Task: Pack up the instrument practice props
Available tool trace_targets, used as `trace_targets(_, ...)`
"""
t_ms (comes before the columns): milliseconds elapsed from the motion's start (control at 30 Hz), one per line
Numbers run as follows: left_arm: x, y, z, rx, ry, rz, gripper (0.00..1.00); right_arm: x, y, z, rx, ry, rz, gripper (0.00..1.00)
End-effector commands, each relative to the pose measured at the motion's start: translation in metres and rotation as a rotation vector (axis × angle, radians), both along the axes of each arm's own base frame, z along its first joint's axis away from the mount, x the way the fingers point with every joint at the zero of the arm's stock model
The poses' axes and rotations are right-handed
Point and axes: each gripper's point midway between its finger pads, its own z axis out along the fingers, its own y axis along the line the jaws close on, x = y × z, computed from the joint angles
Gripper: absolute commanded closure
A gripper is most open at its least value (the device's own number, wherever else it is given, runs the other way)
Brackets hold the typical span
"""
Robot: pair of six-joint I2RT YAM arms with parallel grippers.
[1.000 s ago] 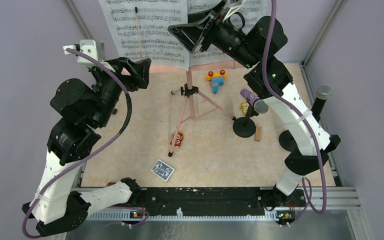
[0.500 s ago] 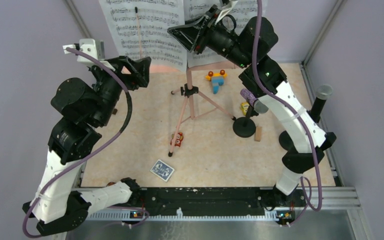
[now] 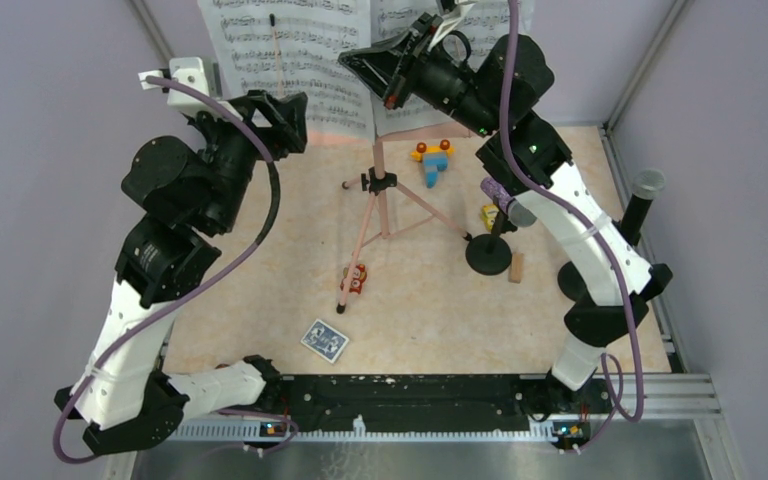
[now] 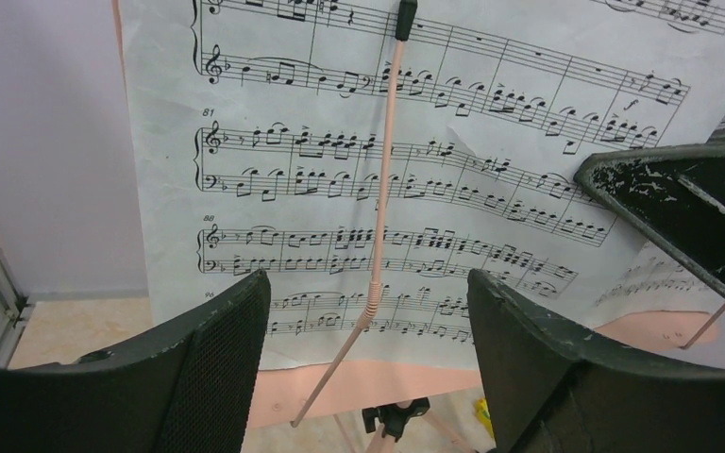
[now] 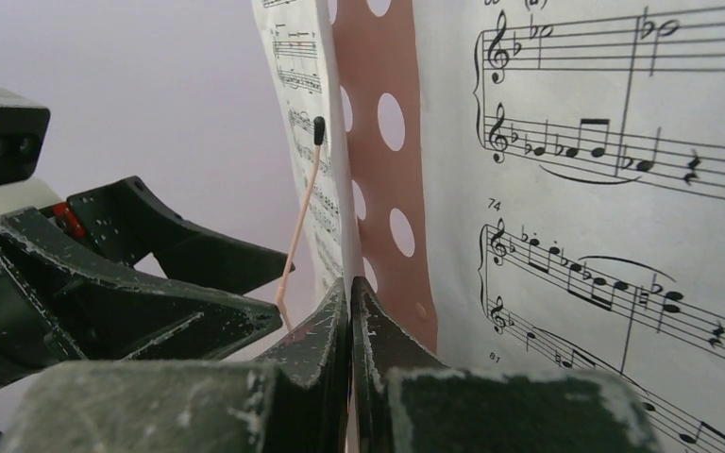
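Over on the left of the top view, the left gripper (image 3: 285, 110) is up high and spread wide, nothing between its fingers (image 4: 217, 359), and its wrist camera looks square onto the left sheet-music page (image 3: 280, 50). A thin pink retaining wire (image 4: 382, 189) runs diagonally across that page. Centre top now: the salmon-pink music rack (image 5: 382, 170) shows its round holes between the two sheets, with its tripod legs (image 3: 380, 215) splayed on the table (image 3: 260, 300) below. The right gripper (image 5: 351, 288) is clenched tight, jaws pressed together on the inner edge of the left sheet-music page, right against the rack. The right sheet-music page (image 5: 604, 142) fills the right of that wrist view. Lower centre, a blue card pack (image 3: 324, 340) lies flat, and small toys (image 3: 433, 158) sit just beyond the tripod. Further right, the purple-glitter microphone (image 3: 505, 200) leans in its round-based holder (image 3: 489, 255), and at the far right edge the grey-headed microphone (image 3: 643, 200) stands upright, its base partly hidden behind the right arm.
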Motion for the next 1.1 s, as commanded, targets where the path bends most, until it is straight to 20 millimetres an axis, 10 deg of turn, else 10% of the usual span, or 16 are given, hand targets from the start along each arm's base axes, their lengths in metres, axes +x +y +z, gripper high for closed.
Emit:
trace_targets(0, -0.004, 0.011, 0.034, -0.044, -0.1, 0.041, 0.21, -0.018, -0.012, 0.024, 0.044, -0.066, 0.005, 1.0)
trace_targets(1067, 0.002, 0.003, 0.047, -0.005, -0.161, 0.03, 0.97, -0.041, -0.038, 0.045, 0.085, -0.138, -0.006, 1.0)
